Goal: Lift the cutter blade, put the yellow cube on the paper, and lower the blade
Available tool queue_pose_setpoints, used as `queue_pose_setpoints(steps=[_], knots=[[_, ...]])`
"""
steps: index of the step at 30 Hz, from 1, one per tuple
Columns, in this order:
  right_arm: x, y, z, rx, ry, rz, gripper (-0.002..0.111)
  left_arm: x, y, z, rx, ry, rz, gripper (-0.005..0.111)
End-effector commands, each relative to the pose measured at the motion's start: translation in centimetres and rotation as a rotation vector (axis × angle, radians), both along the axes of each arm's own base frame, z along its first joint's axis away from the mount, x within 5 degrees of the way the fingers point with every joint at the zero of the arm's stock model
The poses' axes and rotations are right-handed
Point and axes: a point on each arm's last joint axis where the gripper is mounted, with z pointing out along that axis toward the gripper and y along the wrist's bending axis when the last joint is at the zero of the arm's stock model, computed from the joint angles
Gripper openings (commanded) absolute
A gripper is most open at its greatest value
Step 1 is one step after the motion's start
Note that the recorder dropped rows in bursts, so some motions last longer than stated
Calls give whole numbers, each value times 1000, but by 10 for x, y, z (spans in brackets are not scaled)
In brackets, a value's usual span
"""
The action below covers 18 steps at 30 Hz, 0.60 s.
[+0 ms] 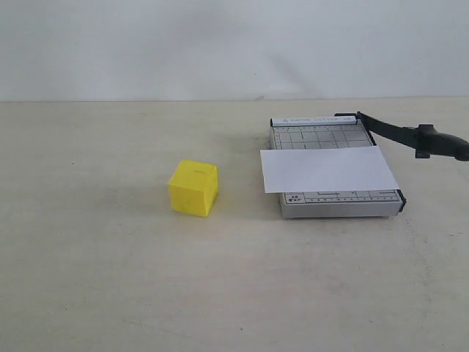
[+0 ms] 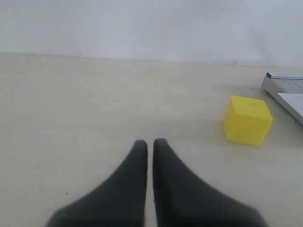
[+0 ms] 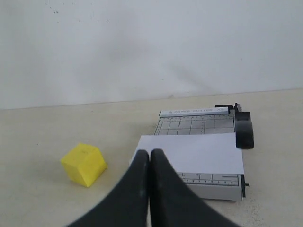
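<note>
Shows the cutter blade [image 1: 399, 133] lifted from its hinge at the far right corner of the grey gridded cutter base [image 1: 315, 136], slanting out to the right with its thick handle clear of the board, and the paper [image 1: 328, 169] lying flat across the base, overhanging its left edge. Puts the yellow cube [image 1: 193, 188] on the table [image 1: 102, 279] to the left of the base, apart from the paper and touched by nothing. Finds the left gripper [image 2: 150, 142] with fingers pressed almost together on nothing and the right gripper [image 3: 150, 153] likewise closed and empty, both back from the cube and the cutter.
</note>
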Motion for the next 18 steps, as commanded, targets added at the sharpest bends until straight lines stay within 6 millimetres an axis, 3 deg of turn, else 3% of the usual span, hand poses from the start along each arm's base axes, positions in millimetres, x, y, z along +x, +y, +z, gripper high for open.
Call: queue_pose_setpoints(steps=[1, 15, 18], knots=[[-7, -1, -13, 9, -15, -6, 0, 0, 0, 0, 1, -8, -2, 5], [-7, -1, -14, 10, -20, -13, 0, 0, 0, 0, 1, -8, -2, 5], [-8, -4, -16, -113, -38, -24, 0, 0, 0, 0, 1, -8, -2, 5]])
